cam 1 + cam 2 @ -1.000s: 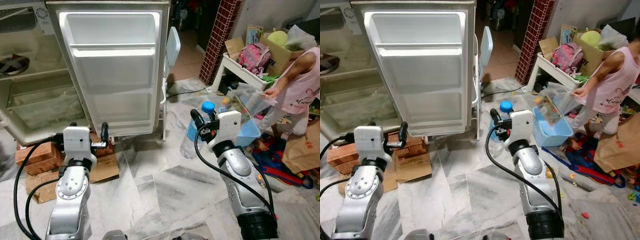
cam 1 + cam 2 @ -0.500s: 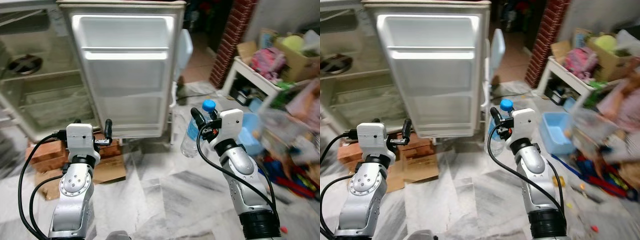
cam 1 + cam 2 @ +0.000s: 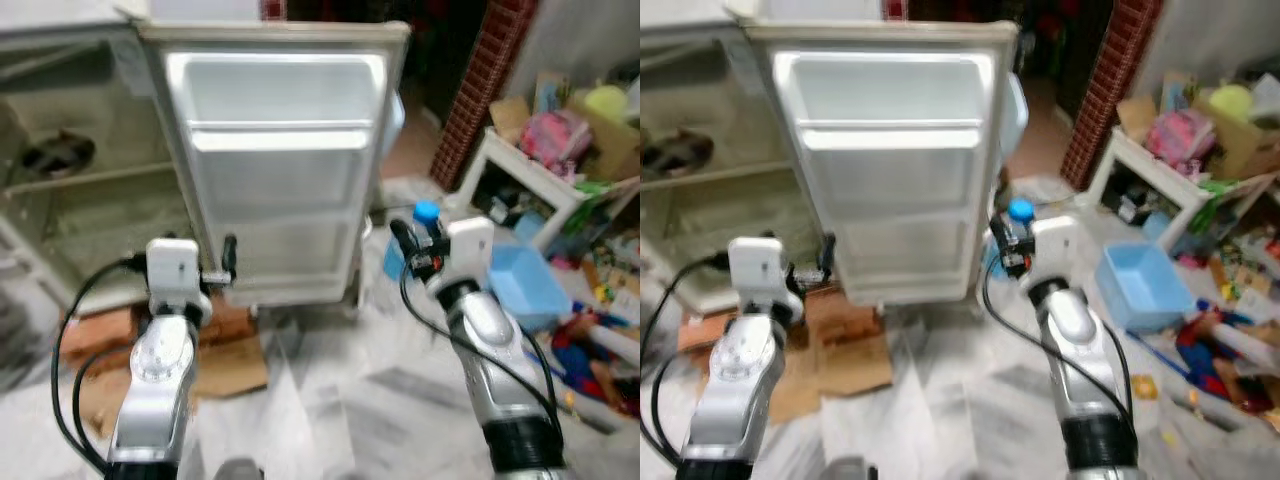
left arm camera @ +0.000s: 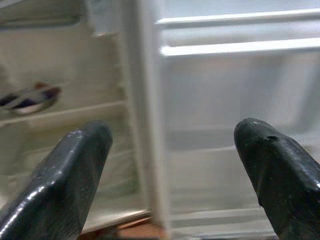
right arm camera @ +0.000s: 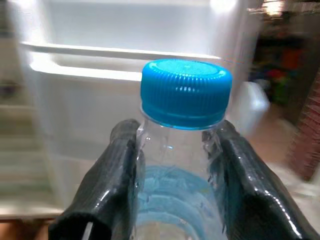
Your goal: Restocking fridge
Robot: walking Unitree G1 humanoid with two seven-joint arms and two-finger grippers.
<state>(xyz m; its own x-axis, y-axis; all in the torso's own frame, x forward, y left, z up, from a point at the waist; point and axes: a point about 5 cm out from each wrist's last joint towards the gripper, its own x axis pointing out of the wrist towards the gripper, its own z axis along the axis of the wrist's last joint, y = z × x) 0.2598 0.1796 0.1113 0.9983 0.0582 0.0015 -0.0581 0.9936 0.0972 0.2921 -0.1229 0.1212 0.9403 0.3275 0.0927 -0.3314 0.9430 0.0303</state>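
Observation:
A clear water bottle with a blue cap [image 3: 427, 213] is held upright in my right gripper [image 3: 420, 246], which is shut on its neck. In the right wrist view, the two black fingers [image 5: 119, 170] press on either side just under the cap [image 5: 186, 92]. The bottle hangs in front of the open white fridge door [image 3: 280, 170], near its right edge. My left gripper [image 3: 200, 268] is open and empty, low by the door's bottom left. It faces the fridge interior [image 4: 60, 115] and the door shelves [image 4: 235, 47].
A dark dish [image 3: 60, 155] sits on a fridge shelf. Bricks and flat cardboard [image 3: 230, 365] lie under the fridge. On the right are a red brick pillar [image 3: 485, 90], a cluttered white bench [image 3: 520, 175], a blue tub [image 3: 530, 285] and toys [image 3: 600, 340] on the marble floor.
The camera has swung left and closer to the fridge, with blur. The person on the right has left the picture. Both arms keep their pose and the bottle stays gripped.

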